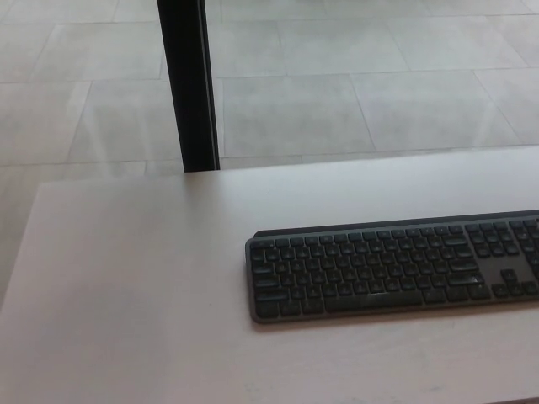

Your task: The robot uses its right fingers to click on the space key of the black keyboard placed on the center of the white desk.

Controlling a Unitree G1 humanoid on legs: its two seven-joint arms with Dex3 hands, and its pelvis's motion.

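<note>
The keyboard (396, 268) lies at the frame's lower right on the desk (126, 278), untouched. Neither hand is visible, so finger state is unknown. Step 1 pending: bring the right hand over the space key (389, 296).

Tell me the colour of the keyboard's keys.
Dark grey to black keys on the keyboard, seen in the head view, the only one.

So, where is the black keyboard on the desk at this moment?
In the head view, the black keyboard lies flat on the white desk, toward the picture's right, its right end cut off by the edge. The black post stands behind the desk to its left.
</note>
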